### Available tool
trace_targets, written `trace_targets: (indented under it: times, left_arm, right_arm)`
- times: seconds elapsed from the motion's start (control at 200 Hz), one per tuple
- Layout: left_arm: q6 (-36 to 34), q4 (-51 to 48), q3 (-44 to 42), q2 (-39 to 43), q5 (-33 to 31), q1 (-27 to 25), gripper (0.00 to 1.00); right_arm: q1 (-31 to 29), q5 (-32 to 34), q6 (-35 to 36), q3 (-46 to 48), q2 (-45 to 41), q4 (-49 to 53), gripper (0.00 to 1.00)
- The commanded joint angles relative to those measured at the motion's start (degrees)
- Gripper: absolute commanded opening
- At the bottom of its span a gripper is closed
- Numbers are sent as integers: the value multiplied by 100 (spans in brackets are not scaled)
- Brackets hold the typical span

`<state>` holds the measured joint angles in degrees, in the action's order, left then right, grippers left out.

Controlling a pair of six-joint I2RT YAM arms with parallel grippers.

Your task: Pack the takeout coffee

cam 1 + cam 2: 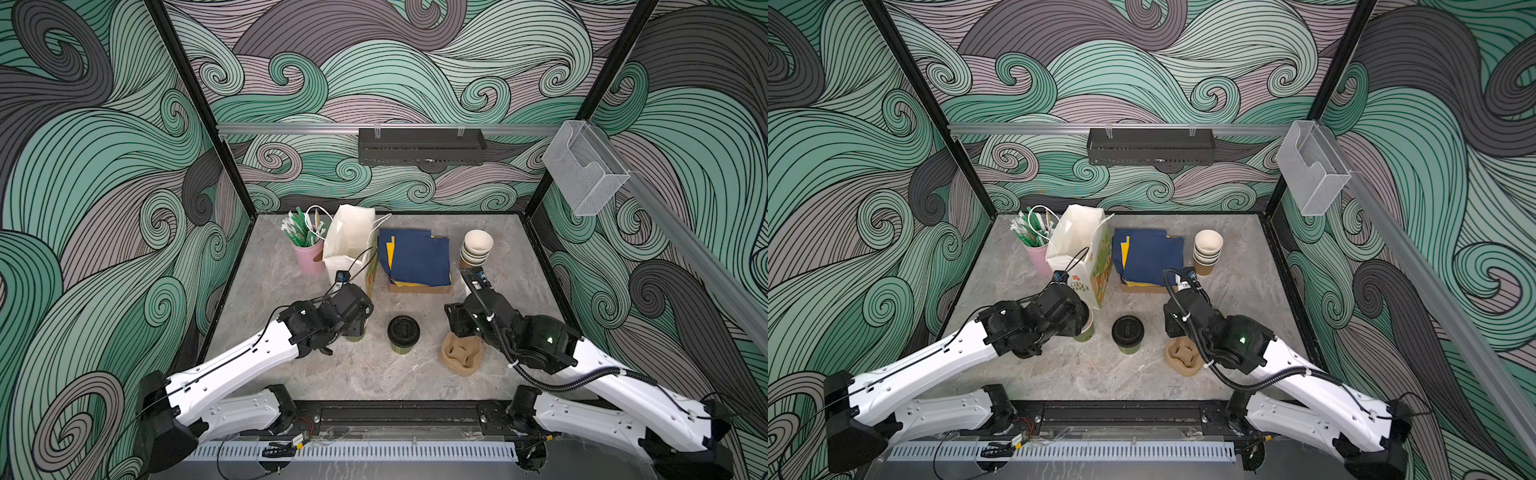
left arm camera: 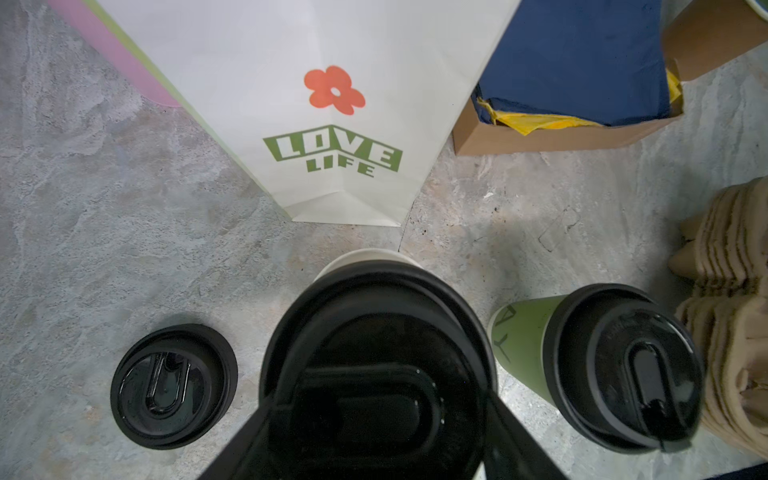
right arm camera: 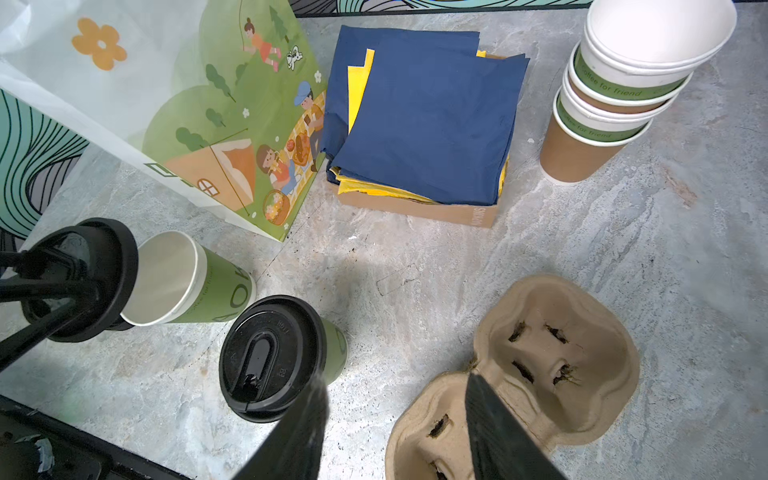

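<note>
The left tool (image 2: 386, 407) grips a black lid (image 2: 374, 316) across its width with the jaws partly spread. The lid is tilted over the open green cup (image 3: 224, 286) and is not seated; the cup's far rim shows past it. A loose lid (image 2: 174, 386) lies flat on the worktop (image 1: 374, 374) near this cup. The paper bag (image 1: 349, 241) stands just behind. The capped green cup (image 1: 403, 331) stands upright at centre with bare worktop on all sides. The right tool (image 3: 395, 386) hangs partly open and empty over the edge of the pulp carrier (image 3: 582, 316), apart from the capped cup.
</note>
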<state>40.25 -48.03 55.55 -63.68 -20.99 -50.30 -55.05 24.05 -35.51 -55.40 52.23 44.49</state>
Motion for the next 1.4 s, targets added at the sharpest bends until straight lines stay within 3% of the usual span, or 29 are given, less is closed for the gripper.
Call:
trace_targets:
  times: [0.0,0.24,0.56,1.396]
  left_arm:
    - [-90,278,88,-107,200,132,63]
    - [-43,758,-143,-220,484,405,64]
    - [-201,-1,146,-563,665,412,63]
    - [42,241,-33,-674,388,460,64]
  right_arm:
    - [33,93,-128,60,-62,105,55]
    - [36,91,-89,-3,-24,151,55]
    - [39,73,-104,2,0,166,55]
    - [82,37,-83,7,-2,209,55]
